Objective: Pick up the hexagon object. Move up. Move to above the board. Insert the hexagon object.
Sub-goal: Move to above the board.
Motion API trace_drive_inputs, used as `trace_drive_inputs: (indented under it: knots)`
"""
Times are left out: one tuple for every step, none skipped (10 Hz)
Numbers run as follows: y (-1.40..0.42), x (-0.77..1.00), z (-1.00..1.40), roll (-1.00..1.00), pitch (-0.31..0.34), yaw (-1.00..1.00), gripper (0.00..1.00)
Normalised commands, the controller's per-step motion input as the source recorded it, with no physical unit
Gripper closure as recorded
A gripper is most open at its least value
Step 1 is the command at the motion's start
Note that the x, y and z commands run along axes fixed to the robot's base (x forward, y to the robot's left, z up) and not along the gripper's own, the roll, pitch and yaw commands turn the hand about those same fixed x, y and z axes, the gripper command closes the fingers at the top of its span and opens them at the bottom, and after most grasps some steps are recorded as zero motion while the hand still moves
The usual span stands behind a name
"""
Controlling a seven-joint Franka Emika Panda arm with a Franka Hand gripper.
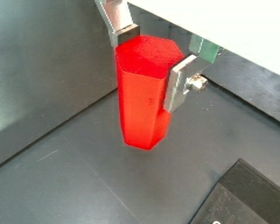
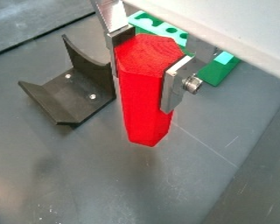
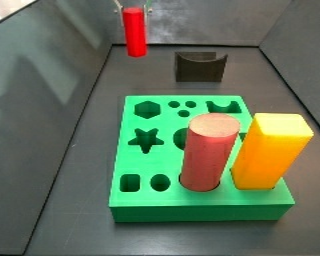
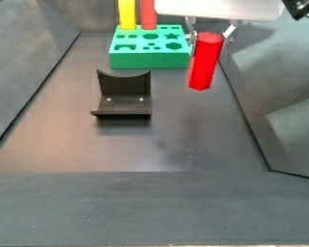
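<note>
The hexagon object (image 1: pixel 146 92) is a bright red faceted prism, upright between my gripper's (image 1: pixel 150 54) silver fingers, which are shut on its upper end. Both wrist views show this; in a wrist view the gripper (image 2: pixel 145 61) grips the prism (image 2: pixel 143 96) with the green board (image 2: pixel 160 31) behind it. In a side view the prism (image 3: pixel 133 30) hangs at the far end of the floor, well beyond the board (image 3: pixel 190 205). In a side view the gripper (image 4: pixel 211 34) holds it (image 4: pixel 204 60) to the right of the board (image 4: pixel 151 53), well above the floor.
A thick pinkish-red cylinder (image 3: pixel 211 152) and a yellow-orange block (image 3: pixel 271 150) stand in the board's near holes. The hexagon hole (image 3: pixel 148 105) is open. The dark fixture (image 3: pixel 199 66) stands beside the prism (image 2: pixel 66 92). Dark walls enclose the floor.
</note>
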Motion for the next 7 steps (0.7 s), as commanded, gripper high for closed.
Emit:
trace_drive_inputs:
  knots:
    - [0.0,-0.36,1.0,-0.18,-0.175,-0.18,1.0]
    - [0.0,-0.34,1.0,-0.17,-0.156,-0.13,1.0]
    - [0.01,-0.32,1.0,-0.15,-0.128,-0.11,1.0]
    - [0.01,-0.26,1.0,-0.13,-0.052,-0.08,1.0]
    - [0.02,-0.24,1.0,-0.11,-0.001,-0.06,1.0]
    - [0.02,-0.22,1.0,-0.08,0.015,-0.05,1.0]
    - [0.03,-0.21,1.0,-0.06,0.015,-0.05,1.0]
